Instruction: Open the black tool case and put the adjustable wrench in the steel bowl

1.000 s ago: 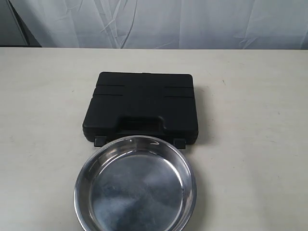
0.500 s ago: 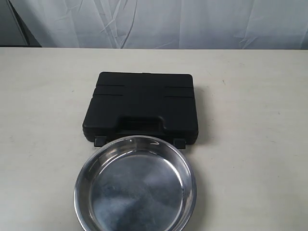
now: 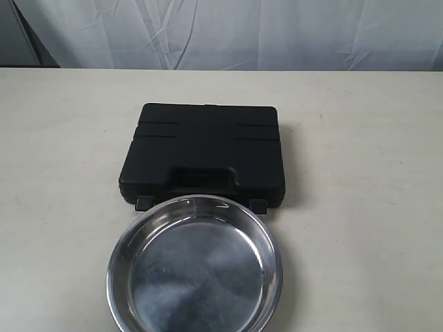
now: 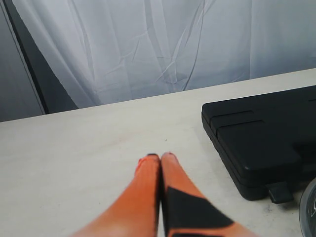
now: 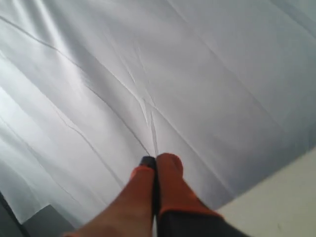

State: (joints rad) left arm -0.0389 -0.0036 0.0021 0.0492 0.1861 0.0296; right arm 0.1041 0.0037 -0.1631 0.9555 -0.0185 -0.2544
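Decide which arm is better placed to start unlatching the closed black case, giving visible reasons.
Probably left. The left claw, shut, hangs over the table with the black tool case and a latch in its view; the right claw faces mostly the curtain.

A cream table stands before a creased white curtain.

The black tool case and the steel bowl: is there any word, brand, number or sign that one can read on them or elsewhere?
No text can be read in any view.
The black tool case shows only plain moulded ribs, the steel bowl only reflections; the table and curtain are unmarked.
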